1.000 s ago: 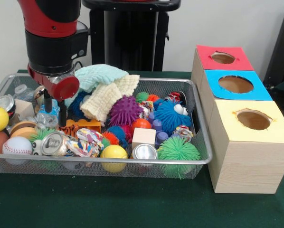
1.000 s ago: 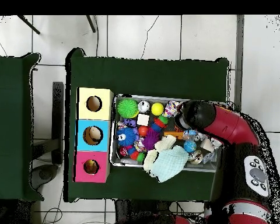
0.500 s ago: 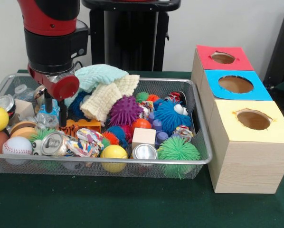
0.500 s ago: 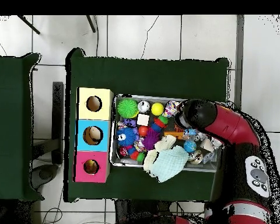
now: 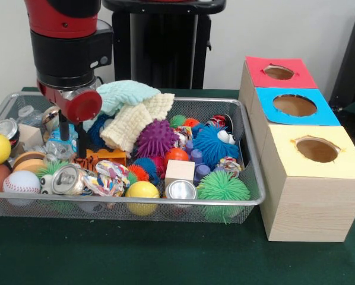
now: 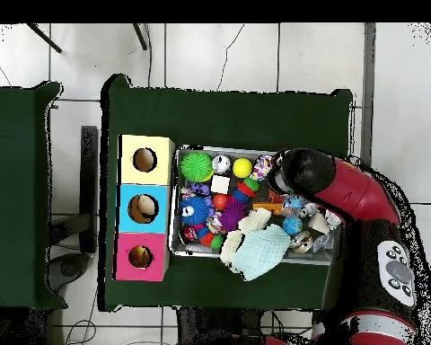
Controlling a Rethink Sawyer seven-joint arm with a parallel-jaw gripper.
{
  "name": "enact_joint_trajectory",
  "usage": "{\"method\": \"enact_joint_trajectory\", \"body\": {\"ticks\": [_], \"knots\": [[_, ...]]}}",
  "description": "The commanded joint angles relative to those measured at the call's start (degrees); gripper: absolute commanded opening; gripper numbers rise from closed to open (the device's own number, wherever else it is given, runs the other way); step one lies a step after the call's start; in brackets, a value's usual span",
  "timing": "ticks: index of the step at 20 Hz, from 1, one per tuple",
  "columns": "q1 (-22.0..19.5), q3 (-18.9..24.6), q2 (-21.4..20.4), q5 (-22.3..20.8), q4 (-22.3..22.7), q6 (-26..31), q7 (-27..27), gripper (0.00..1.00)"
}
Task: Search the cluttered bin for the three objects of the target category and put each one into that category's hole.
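Observation:
My gripper hangs open over the left part of the wire bin, its two dark fingers apart and reaching down among the clutter. A crushed clear bottle lies at the finger on the left and an orange striped toy just below the tips. Nothing is held. Silver cans lie near the front rim. Three boxes with holes stand to the right: red, blue, yellow. In the overhead view the arm hides the gripper.
The bin also holds a purple spiky ball, a blue furry toy, a green spiky ball, a yellow ball, a baseball, a wooden block and folded cloths. Green table cloth lies in front.
The gripper has shifted slightly to the right and risen a little; its fingers stay apart. The objects in the bin have not moved.

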Motion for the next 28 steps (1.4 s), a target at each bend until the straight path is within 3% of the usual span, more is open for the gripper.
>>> {"method": "enact_joint_trajectory", "body": {"ticks": [1, 18, 24, 28], "knots": [[2.0, 2.7, 2.1, 3.5, 0.9, 0.7, 10.9, 1.0], [4.8, -0.8, 5.3, 6.9, -5.5, 6.0, 12.3, 1.0], [4.0, -1.0, 4.5, 7.4, -4.5, 6.7, 10.1, 1.0], [3.4, -2.2, 9.6, 6.1, -8.1, 5.7, 9.5, 1.0]]}}
